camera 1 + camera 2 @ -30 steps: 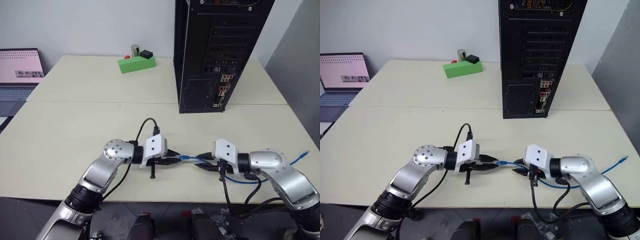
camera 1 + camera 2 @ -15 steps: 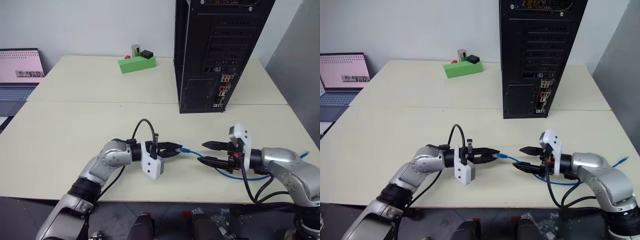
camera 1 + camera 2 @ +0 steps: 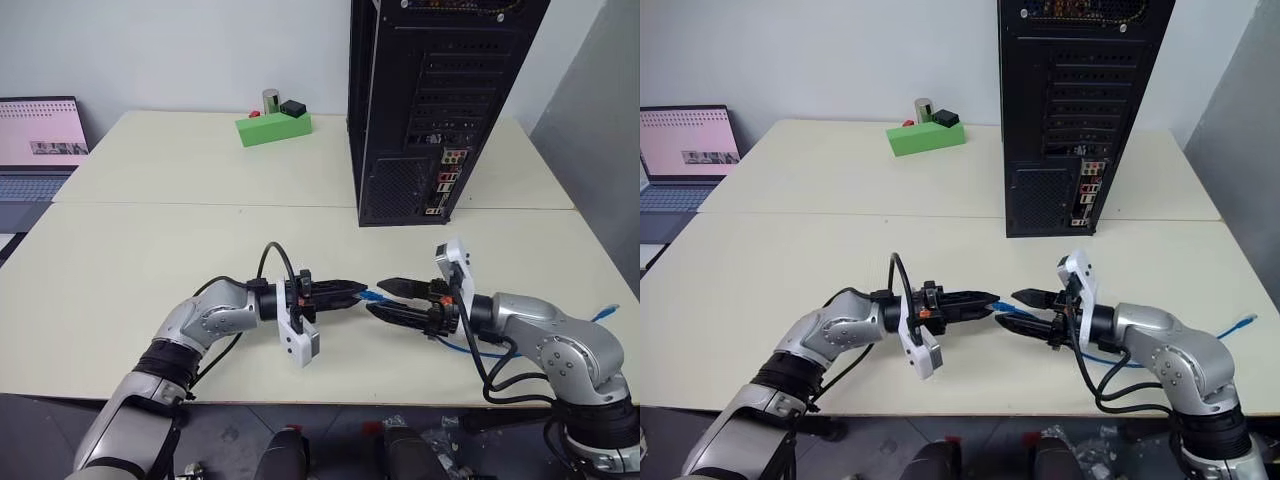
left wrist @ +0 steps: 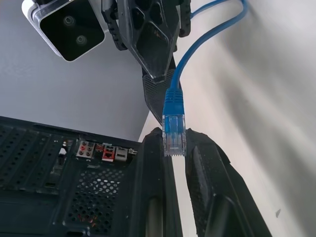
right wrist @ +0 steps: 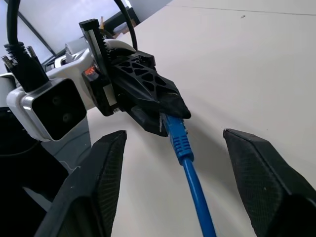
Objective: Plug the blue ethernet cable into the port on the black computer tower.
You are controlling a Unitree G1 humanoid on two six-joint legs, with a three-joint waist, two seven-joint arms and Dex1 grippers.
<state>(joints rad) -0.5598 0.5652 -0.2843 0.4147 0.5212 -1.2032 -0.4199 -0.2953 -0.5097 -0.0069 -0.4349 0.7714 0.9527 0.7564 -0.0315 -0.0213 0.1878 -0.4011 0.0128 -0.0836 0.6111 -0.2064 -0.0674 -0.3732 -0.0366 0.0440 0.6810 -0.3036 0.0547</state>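
Cable [image 3: 372, 296], blue: plug end pinched in the closed left gripper [image 3: 358, 294], low over the table's [image 3: 150, 250] near half; cord runs between the spread jaws of the right gripper [image 3: 383, 298], loops rightward, far end at the right edge. Tower [image 3: 430, 100], black: upright at rear centre, ports [image 3: 447, 180] facing forward. No legible writing. Open tabletop between grippers and tower.

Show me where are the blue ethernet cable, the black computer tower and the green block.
blue ethernet cable [image 4: 174, 129], left wrist view, on its plug.
black computer tower [image 3: 400, 190], left eye view, on the vent grille.
green block [image 3: 272, 128], left eye view, on its top.
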